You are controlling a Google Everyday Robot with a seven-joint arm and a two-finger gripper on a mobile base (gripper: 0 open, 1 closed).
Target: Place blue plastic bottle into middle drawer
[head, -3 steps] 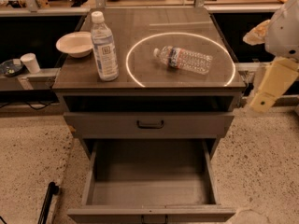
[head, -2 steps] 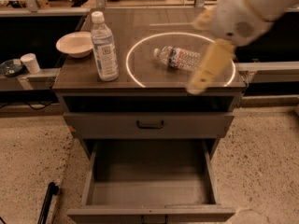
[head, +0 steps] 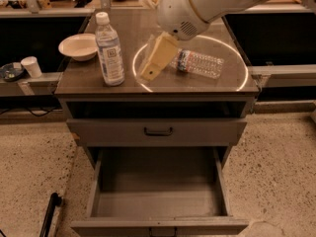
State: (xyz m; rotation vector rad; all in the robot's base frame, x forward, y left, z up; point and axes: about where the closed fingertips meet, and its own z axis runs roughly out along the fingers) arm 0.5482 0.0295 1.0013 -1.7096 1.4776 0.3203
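Looking out from the gripper (head: 149,73), poised over the cabinet top (head: 84,80) at the 9 o'clock edge of the lit ring (head: 244,73): blue plastic bottle (head: 109,51) at 9 o'clock, near but apart, standing on the top with cap up and long axis vertical. Grip state: released, fully open; nothing seen carried. One arm only, so no choice of hand.

At 3 o'clock of the gripper, just beside it and lying on its side: ribbed bottle (head: 200,63) with a red-and-blue label, not the one wanted. Past the upright bottle at 10 o'clock: white bowl (head: 79,46). Down at 6 o'clock: middle drawer (head: 158,204) pulled open, no bottle inside, under the shut upper drawer (head: 108,131).

Judged next: sideways travel toward 9 o'clock, closing across the upright body rather than down along its axis.

Against 0.7 s ago: shifted from over the lying bottle toward 9 o'clock, now closer to the standing one; a full second ago, still out past the 3 o'clock edge of the cabinet. Bottles, bowl and drawers unmoved.
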